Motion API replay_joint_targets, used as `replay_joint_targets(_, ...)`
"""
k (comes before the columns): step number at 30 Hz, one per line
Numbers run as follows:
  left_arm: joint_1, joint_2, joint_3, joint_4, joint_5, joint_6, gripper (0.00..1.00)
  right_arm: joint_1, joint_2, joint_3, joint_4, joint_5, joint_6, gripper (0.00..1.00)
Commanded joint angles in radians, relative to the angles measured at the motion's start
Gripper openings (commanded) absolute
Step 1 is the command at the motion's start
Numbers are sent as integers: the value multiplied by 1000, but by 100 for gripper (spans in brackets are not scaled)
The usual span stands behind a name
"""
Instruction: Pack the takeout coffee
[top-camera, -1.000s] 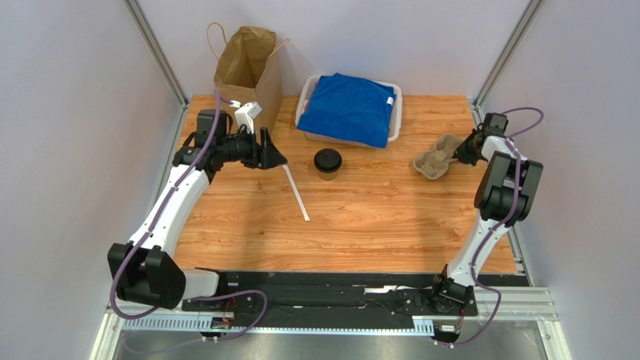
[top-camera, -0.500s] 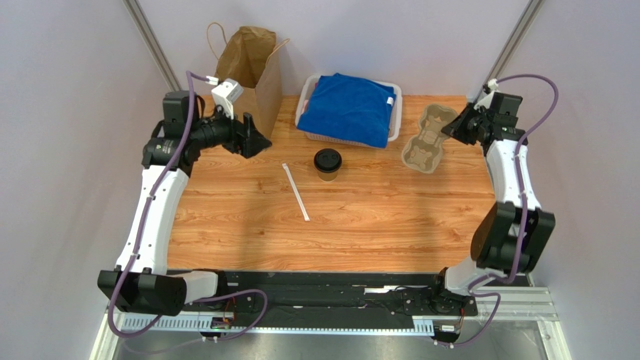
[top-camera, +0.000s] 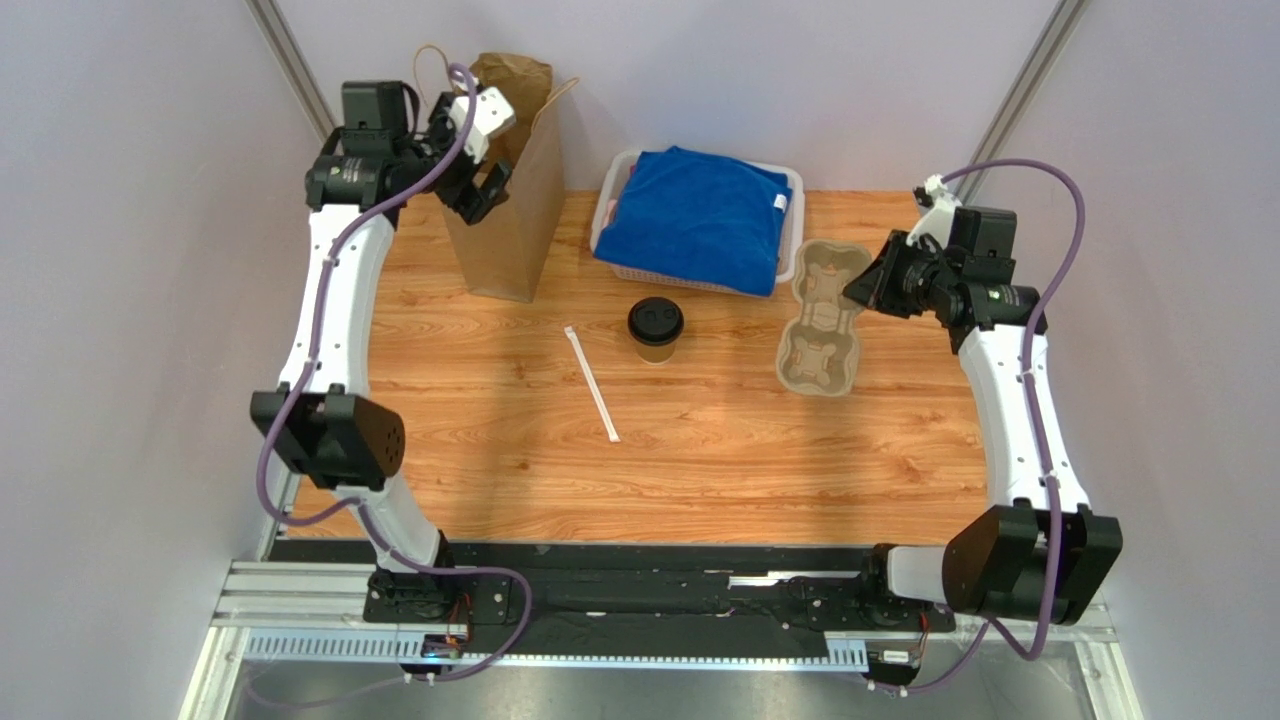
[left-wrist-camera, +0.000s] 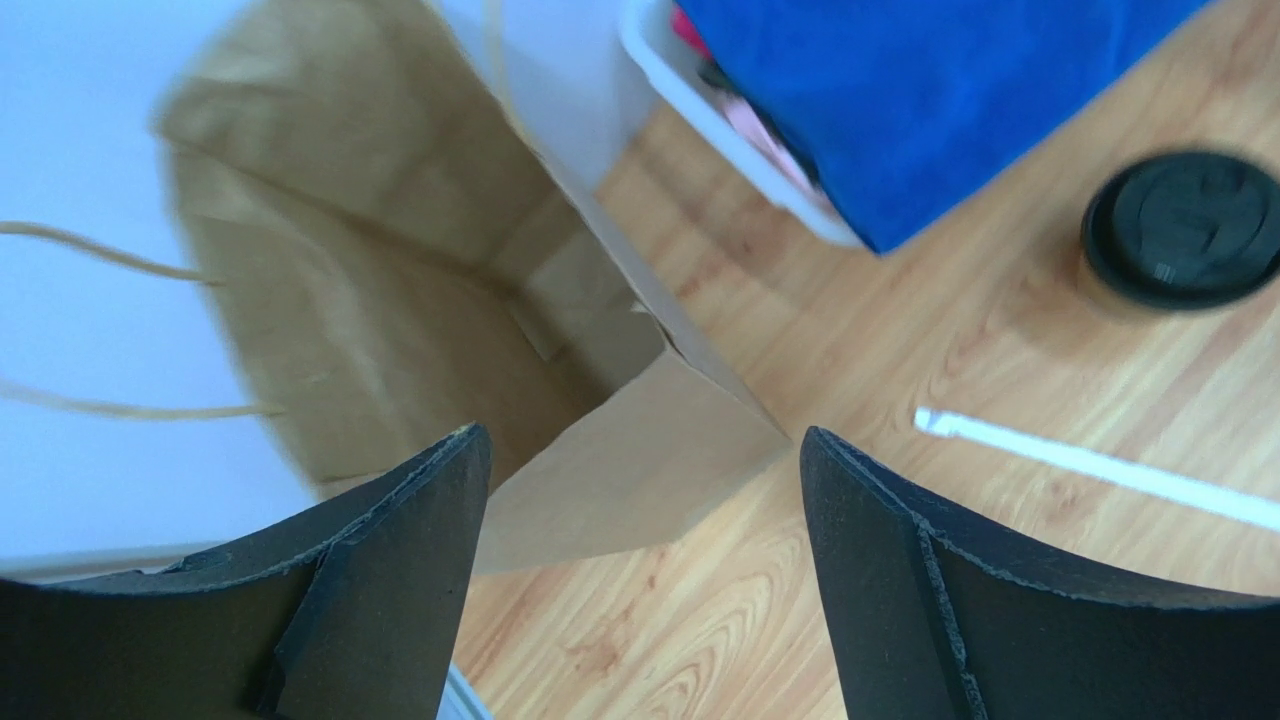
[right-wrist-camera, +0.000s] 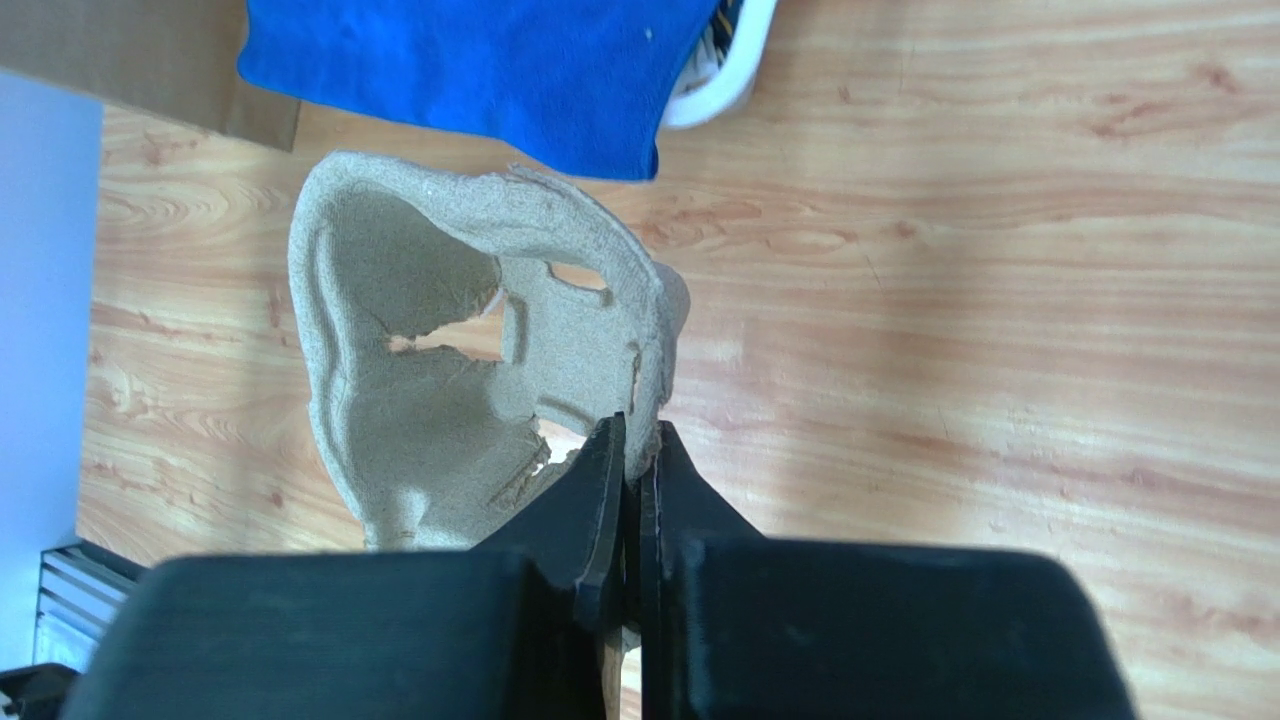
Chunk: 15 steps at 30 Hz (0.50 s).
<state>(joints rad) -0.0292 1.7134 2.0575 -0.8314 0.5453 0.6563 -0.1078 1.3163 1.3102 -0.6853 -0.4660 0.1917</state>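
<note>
1. The desk carries everything, and your two arms are working over its far side, well apart.
2. The tall paper bag stands upright and open at the far left corner. Your left gripper hovers at the near edge of its mouth, fingers spread wide with nothing between them. The bag looks light, so clipping its rim or a handle on the way down could tip it or fold it shut.
3. The white basket with the blue cloth sits at the middle of the far edge, where a wide swing from either arm could catch it.
4. The pulp cup carrier hangs tilted toward the far right, pinched by one thin edge in your right gripper, fingers closed on it. So narrow a hold may let it swivel, slip or tear.
5. The takeout coffee, lid on, stands upright near the desk's middle, just in front of the basket, and neither gripper touches it. If the carrier brushes it, it could topple.
6. The white straw lies flat just left of the cup and is easily swept away.
</note>
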Motion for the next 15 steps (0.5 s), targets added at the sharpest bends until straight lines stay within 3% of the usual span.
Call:
replay_joint_targets(1,18,54,42,-46,91,189,84,3,-95,-46,-62,27,-66,0)
replay_joint_targets(5,20,149,133,-178,153,390,83,3,-137,-78,-97,33,-96,0)
replay_joint_targets(9,20,209,164,-329,99,526,77,3,-155,-86,-117,46,-115,0)
replay_joint_targets(13,18,196,132,-406,48,649,57,3,-158,-89,-120,44,-118,0)
replay_joint_targets(15,20,154,109,-431,50,651,42,3,-157,-95,-120,50,-118,0)
